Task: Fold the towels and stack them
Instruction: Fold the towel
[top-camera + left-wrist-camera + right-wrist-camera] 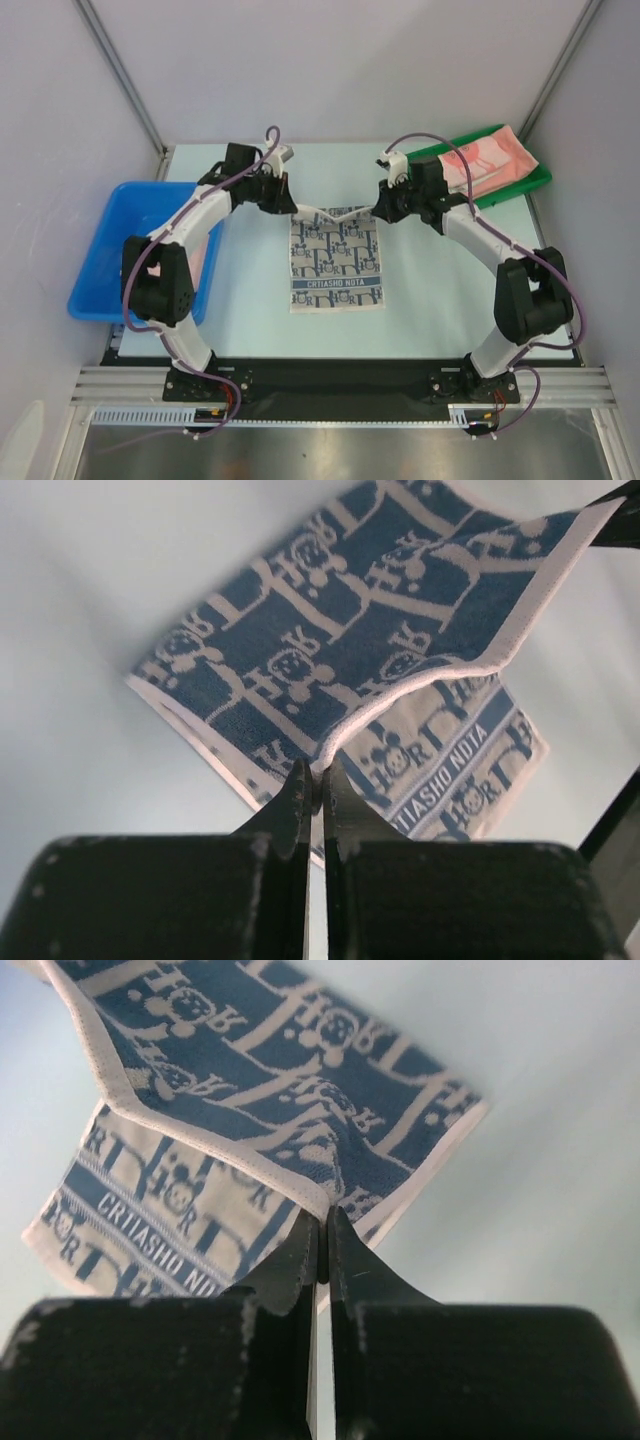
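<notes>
Towel (336, 265) pinched: left gripper (316, 782), right gripper (322, 1230).

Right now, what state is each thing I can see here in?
Blue patterned towel: near part flat on the table, far edge lifted, sagging between its corners.
Left fingers: shut on the towel's far left corner.
Right fingers: shut on its far right corner.
Pink towels: folded, stacked on the green tray.
Blue bin: upright, open-topped, at the left side.
</notes>
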Robot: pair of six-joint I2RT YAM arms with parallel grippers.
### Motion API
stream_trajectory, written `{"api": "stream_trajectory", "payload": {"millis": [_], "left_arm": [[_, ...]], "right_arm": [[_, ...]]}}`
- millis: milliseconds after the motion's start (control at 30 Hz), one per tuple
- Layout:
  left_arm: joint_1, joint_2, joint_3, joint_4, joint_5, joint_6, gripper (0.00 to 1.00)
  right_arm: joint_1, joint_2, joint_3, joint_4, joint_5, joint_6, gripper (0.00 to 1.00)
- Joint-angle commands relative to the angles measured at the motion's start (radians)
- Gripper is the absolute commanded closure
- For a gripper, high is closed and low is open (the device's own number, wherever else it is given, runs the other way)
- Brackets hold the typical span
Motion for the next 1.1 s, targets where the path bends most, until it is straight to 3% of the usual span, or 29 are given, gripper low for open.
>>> {"api": "stream_trajectory", "payload": {"millis": [0, 233, 767, 833, 967, 1067], "left_arm": [[-0.048, -0.098, -0.134, 0.015, 0.001, 0.013, 1.00], [-0.072, -0.213, -0.357, 0.047, -0.024, -0.029, 1.00], [-0.159, -0.317, -0.524, -0.043, -0.148, -0.059, 0.99], [-0.174, -0.319, -0.541, -0.051, -0.163, -0.066, 0.92], [-0.203, -0.317, -0.550, -0.095, -0.170, -0.084, 0.64], [-0.205, -0.349, -0.550, -0.129, -0.193, -0.110, 0.59]], "right_arm": [[0.025, -0.104, -0.099, -0.064, 0.078, 0.080, 1.00], [0.048, -0.216, -0.238, -0.203, 0.067, 0.167, 1.00], [0.128, -0.319, -0.399, -0.248, 0.073, 0.259, 0.98], [0.136, -0.315, -0.436, -0.234, 0.066, 0.269, 0.88], [0.142, -0.331, -0.451, -0.274, 0.075, 0.305, 0.77], [0.142, -0.357, -0.428, -0.329, 0.087, 0.313, 0.67]]}}
